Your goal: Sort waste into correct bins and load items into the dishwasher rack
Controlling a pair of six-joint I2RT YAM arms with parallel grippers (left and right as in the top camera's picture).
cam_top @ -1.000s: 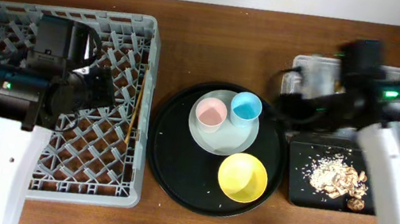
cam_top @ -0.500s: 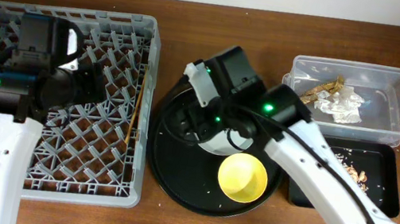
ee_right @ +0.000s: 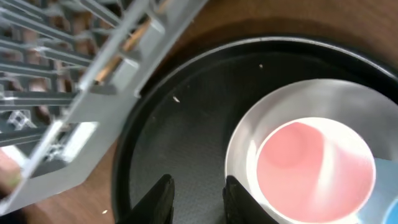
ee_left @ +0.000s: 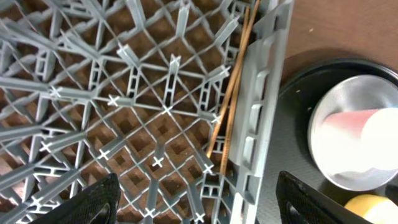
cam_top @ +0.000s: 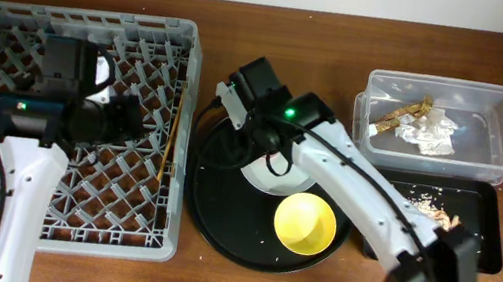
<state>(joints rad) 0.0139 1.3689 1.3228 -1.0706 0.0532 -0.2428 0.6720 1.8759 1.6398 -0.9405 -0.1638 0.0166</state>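
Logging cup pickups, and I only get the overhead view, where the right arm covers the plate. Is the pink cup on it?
Observer: Yes. The right wrist view shows the pink cup standing mouth up on the plate.
Operator: Is it gripped?
Observer: No. The right fingers hang over the round tray, left of the plate, with a narrow gap and nothing between them.
Operator: And the other side?
Observer: In the left wrist view the left fingers are spread wide over the rack, empty.
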